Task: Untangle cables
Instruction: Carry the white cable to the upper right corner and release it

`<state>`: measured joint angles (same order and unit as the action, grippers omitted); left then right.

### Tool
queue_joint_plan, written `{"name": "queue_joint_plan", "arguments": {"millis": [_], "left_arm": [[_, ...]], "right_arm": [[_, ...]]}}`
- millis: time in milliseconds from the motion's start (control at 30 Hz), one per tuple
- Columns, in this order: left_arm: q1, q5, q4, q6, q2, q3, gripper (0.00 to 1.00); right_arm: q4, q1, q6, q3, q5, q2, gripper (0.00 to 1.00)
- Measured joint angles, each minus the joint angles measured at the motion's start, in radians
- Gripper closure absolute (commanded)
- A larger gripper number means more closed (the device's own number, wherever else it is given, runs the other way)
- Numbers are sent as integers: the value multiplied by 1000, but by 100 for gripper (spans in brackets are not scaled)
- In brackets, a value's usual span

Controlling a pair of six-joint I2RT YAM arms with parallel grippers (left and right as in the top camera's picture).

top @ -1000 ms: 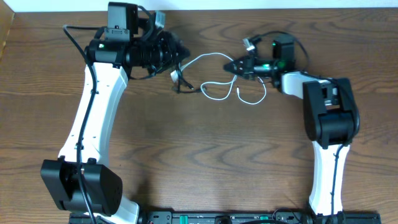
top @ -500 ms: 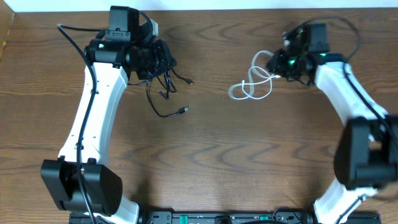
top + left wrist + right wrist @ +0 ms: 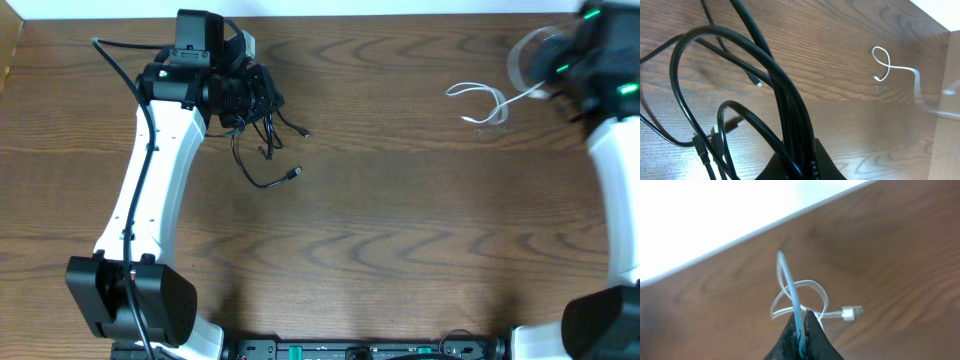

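Just left of the middle of the worktop point(image 3: 400, 250), the left hand point(image 3: 796, 160) pinches the black cable point(image 3: 788, 102) in a bunch, with loose loops and a plug end spilling onto the wood. Over at the far right, the right hand point(image 3: 801, 330) is pressed tight on the white cable point(image 3: 791, 287), holding it up and away. Kept well apart like that, the two cords look free of each other, I'd say.

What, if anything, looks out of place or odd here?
Nothing is spilled or damaged. The black cable hangs in a messy bunch from the left gripper, and the white cable, pinched in the right gripper, trails in loops at the far right.
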<state>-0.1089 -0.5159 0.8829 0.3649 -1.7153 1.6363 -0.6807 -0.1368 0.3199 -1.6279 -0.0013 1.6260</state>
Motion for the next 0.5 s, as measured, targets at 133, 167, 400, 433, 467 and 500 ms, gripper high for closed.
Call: {"name": "queue_joint_plan", "arguments": {"millis": [133, 167, 400, 433, 467, 500], "left_arm": [[-18, 3, -1, 0, 0, 0, 92], [-25, 3, -1, 0, 0, 0, 92], [-53, 3, -1, 0, 0, 0, 92], [-54, 3, 0, 0, 0, 0, 92], [-55, 3, 0, 0, 0, 0, 92], [-56, 3, 0, 0, 0, 0, 92]], "right_arm": [[-113, -98, -37, -290, 9, 99, 99], [-135, -118, -47, -370, 13, 134, 99], [-141, -219, -76, -699, 21, 351, 99], [-116, -232, -77, -713, 21, 377, 99], [-91, -243, -79, -719, 27, 401, 99], [-72, -251, -80, -721, 34, 422, 99]]}}
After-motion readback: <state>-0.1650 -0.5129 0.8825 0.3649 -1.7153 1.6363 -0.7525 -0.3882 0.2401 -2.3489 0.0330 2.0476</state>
